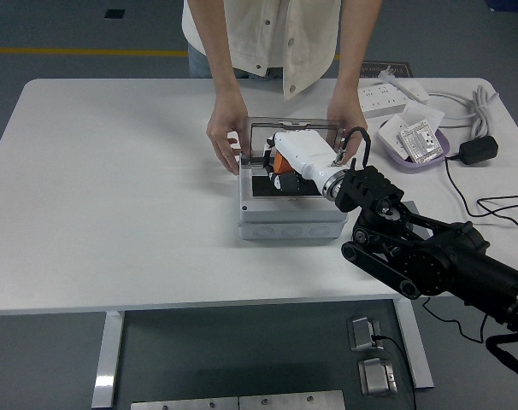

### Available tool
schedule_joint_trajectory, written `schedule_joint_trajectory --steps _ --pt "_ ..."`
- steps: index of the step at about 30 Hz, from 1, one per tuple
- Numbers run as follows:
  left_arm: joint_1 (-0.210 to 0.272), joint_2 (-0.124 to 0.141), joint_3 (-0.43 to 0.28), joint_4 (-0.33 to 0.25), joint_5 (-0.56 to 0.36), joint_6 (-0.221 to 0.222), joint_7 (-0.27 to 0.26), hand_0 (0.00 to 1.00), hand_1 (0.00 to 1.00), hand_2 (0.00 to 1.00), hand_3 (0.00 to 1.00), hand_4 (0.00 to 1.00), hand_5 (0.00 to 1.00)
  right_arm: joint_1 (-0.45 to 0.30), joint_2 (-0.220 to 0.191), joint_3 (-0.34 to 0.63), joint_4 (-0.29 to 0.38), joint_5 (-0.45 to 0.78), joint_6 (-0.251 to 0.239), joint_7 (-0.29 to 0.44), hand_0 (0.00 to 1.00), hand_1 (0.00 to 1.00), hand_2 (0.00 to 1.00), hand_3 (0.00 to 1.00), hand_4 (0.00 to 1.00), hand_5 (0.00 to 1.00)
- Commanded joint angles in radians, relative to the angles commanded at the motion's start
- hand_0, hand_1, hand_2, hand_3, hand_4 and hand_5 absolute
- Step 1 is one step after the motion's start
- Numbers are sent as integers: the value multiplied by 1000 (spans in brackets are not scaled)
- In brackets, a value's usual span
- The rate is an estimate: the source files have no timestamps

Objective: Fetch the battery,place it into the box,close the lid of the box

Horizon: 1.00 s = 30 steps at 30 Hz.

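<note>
**Right hand over the open box, battery at its fingers**

The right hand [286,162], white-shelled with dark fingers [280,181], reached in from the lower right across the grey box [289,218] at mid-table. Its fingers were curled around a small orange battery [279,162], held low over the black recess [267,190] in the box's top. Whether the battery touched the recess could not be told; the hand covered most of it. The black arm [430,256] ran back toward the bottom right corner.

The clear lid [280,126] stood raised at the box's far edge. A person stood at the far side of the table [105,188]. One person's hand [225,132] gripped the lid's left end, the other [346,120] rested at its right end, steadying it open.

At the far right of the table lay a white power strip [380,98], a purple tray [430,162] carrying a small white device [417,141], a coiled white cable [464,102] and a black adapter [479,149], all well apart from the box. Black cables trailed off the table's right edge.

Left arm out of frame.
</note>
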Motion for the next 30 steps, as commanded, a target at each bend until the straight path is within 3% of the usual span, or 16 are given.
schedule_joint_trajectory --steps 10,11,16,17,22,23,28,29,30 --pt "-3 2 0 0 -2 1 -2 432 570 520 486 178 2 -9 4 12 -18 45 3 29 113 193 214 209 2 2" --pt "-3 2 0 0 -2 1 -2 432 569 521 487 168 2 -9 4 12 -18 48 4 32 167 222 268 254 2 2" --pt "-7 2 -2 0 0 0 -1 432 569 521 487 168 2 -10 4 15 -17 61 3 43 167 222 268 254 2 2" --pt "-7 2 -2 0 0 0 -1 432 569 521 488 161 2 -10 4 15 -17 62 1 43 220 275 312 316 96 44" --pt "-8 2 -5 0 3 0 0 432 569 521 488 161 2 -9 3 14 -17 66 -6 45 220 275 312 316 96 44" --pt "-8 2 -4 0 3 0 0 432 569 521 487 161 2 -9 4 15 -17 66 -7 44 220 295 338 376 613 246" --pt "-11 2 -4 0 2 0 0 432 569 521 487 161 2 -9 4 15 -18 67 -12 41 220 295 338 376 613 246" --pt "-11 2 -5 0 4 0 0 433 569 521 488 158 2 -9 4 16 -18 67 -13 41 222 299 346 395 682 246" --pt "-11 2 -6 0 4 0 0 433 569 521 488 158 2 -9 4 16 -18 68 -13 40 222 299 346 395 682 246"
